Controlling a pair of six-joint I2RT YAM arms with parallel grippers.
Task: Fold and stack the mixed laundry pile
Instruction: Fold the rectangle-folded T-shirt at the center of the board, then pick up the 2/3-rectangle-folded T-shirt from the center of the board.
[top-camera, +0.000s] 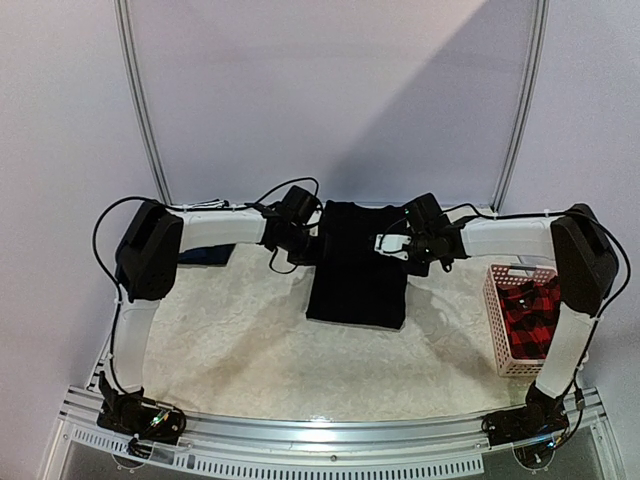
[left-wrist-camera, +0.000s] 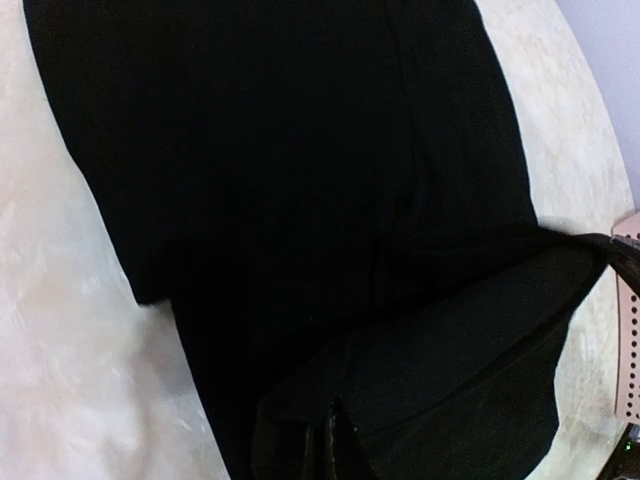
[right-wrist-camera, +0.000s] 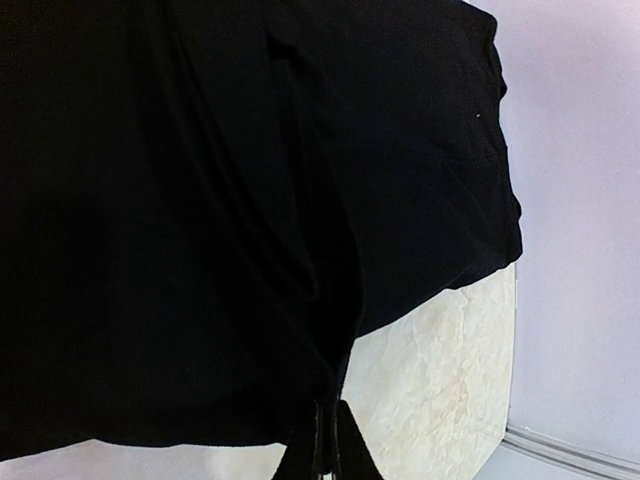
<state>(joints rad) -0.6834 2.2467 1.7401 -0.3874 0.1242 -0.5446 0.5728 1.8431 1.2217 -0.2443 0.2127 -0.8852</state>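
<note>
Roughly at the far left corner of the bench (top-camera: 230, 340) a navy piece (top-camera: 205, 255) lies flat, partly under the left arm and with a folded black-and-white striped piece on top of it.

Next, the left fingers (left-wrist-camera: 318, 455) are pressed together on a pinch of the black shirt (top-camera: 355, 280), at its left side, about midway along its length; in the left wrist view the cloth rises in a soft ridge to meet them.

The shirt itself sits by the middle of the far edge and runs toward the centre of the bench as a long dark strip. It looks light and fully limp, with no stiffness of its own. It will probably sag between two holds and crease wherever it is let down. The cloth seems matte rather than slick, so a pinch should hold, though thin fabric can creep out of a shallow bite. The middles of its two long sides look like the sensible places to hold it, taken through every layer so none peels away.

The right fingers (right-wrist-camera: 345, 460) are likewise clamped on the shirt at its right side, about midway along its length, the fabric draping away from them.

Along the right edge a pink basket (top-camera: 493, 320) holds a red-black plaid shirt (top-camera: 528, 315), bunched loosely inside.
</note>
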